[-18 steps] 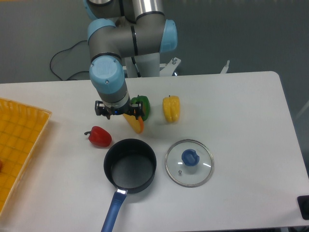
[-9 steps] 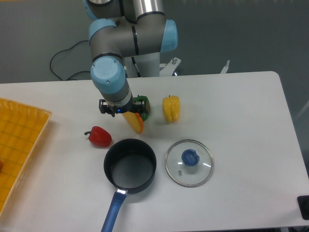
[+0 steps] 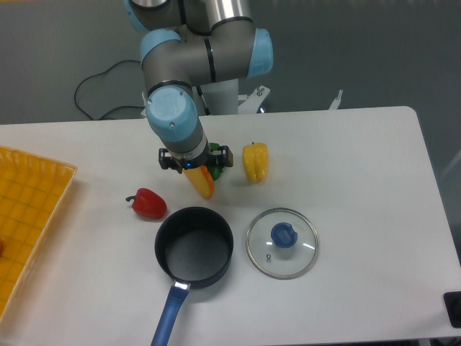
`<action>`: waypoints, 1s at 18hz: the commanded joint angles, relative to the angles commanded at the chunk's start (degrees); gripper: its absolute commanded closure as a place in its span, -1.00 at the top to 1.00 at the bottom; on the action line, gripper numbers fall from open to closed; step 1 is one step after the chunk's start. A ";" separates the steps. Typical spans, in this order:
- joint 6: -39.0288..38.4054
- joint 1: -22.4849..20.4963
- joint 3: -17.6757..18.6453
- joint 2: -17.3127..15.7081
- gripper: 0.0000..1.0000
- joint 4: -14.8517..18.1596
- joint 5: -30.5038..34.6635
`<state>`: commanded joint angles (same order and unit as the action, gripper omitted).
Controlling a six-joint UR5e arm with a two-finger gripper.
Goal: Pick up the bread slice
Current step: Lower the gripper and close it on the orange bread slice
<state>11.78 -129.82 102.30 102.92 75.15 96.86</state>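
Note:
The bread slice [image 3: 202, 184] is yellow-tan with an orange crust edge. It lies on the white table just above the pot, and its upper end is hidden under the gripper. My gripper [image 3: 196, 163] points straight down right over that upper end. Its black fingers show on both sides of the blue wrist, spread wide open. I cannot tell whether it touches the slice.
A green pepper [image 3: 217, 153] peeks out behind the gripper. A yellow bell pepper [image 3: 255, 161] stands to its right and a red pepper [image 3: 148, 204] to the lower left. A dark pot [image 3: 194, 245], a glass lid [image 3: 282, 242] and a yellow tray [image 3: 29, 209] are nearby.
The gripper has moved right, from left of the slice to above its upper end. It now covers most of the green pepper. The bread slice has stayed in place.

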 joint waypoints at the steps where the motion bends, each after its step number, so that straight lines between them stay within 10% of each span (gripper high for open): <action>1: 0.18 0.09 0.00 0.17 1.00 -0.09 0.00; 18: -2.72 0.88 0.79 2.73 0.92 -0.35 1.76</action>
<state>9.05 -128.94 103.09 105.64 74.80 98.61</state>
